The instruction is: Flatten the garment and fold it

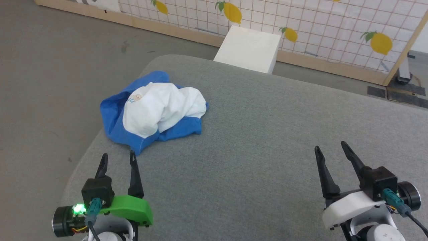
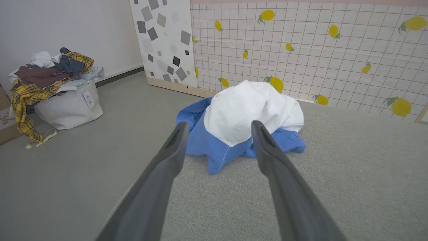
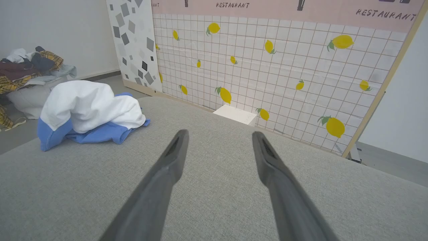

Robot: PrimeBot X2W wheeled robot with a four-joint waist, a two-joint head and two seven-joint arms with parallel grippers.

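The garment [image 1: 157, 108] lies crumpled in a heap near the far left corner of the grey padded table [image 1: 267, 140], white body bunched on top of blue fabric. It also fills the middle of the left wrist view as the garment [image 2: 247, 113] and sits at the left of the right wrist view as the garment [image 3: 90, 110]. My left gripper [image 1: 118, 157] stands open just short of the heap's near blue edge, empty. My right gripper [image 1: 331, 147] is open over bare table at the right, far from the cloth.
A white box [image 1: 249, 48] stands on the floor beyond the table's far edge, before a lemon-print partition [image 1: 317, 23]. A white bag heaped with clothes [image 2: 55, 90] sits on the floor to the left. The table's left edge [image 1: 80, 160] runs close to my left gripper.
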